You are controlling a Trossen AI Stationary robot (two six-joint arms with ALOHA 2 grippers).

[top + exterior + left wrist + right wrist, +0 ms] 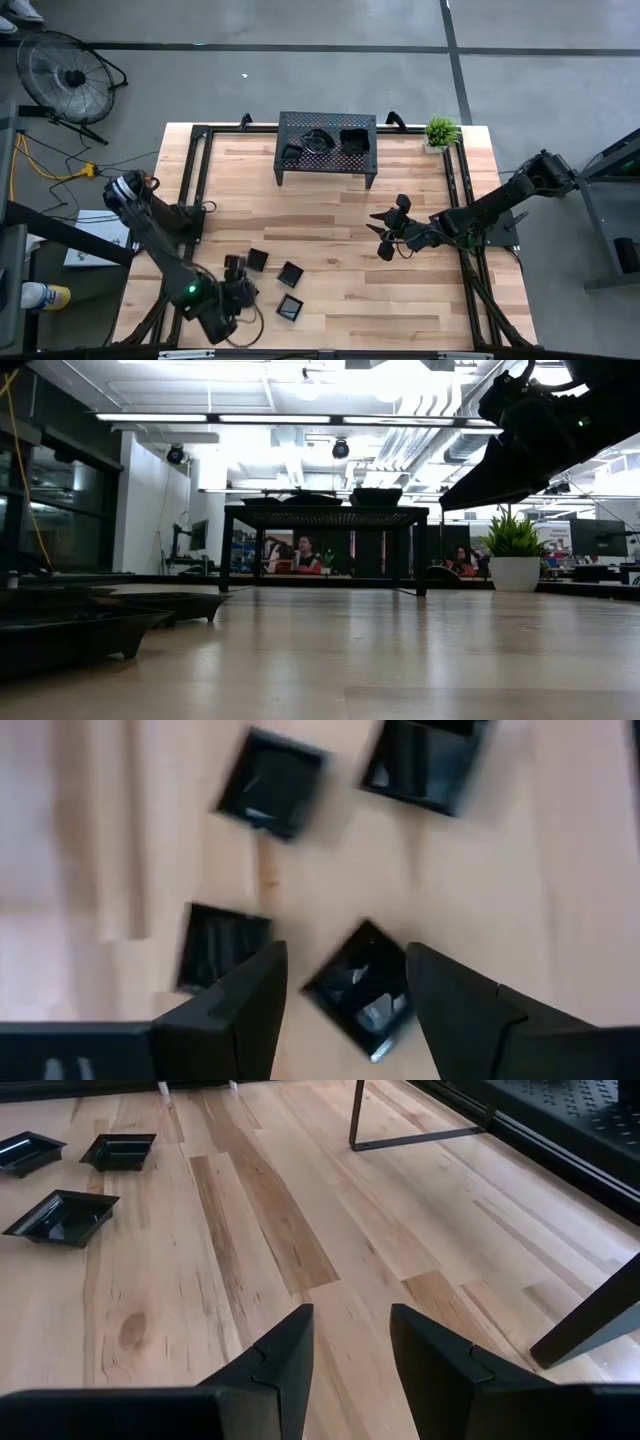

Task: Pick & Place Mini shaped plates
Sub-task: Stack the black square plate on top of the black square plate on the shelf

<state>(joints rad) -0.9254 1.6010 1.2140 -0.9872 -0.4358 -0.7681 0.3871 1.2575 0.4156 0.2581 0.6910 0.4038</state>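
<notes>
Left gripper (pixel 345 1005): fingers half open, empty — poised above a square black plate (pixel 362 986) at the table's near left.
Loose plates: three more lie close by — two (pixel 257 260) (pixel 291 273) just beyond it, one (pixel 235 265) beside.
Rack (pixel 327 146): far centre of the table (pixel 330 220), with dark dishes (pixel 355 138) on top.
Right gripper (pixel 350 1355): partly open, empty, over bare wood right of centre.
Potted plant (pixel 440 131): far right corner.

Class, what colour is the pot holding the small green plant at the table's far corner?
White: the pot shows best in the low view.
</notes>
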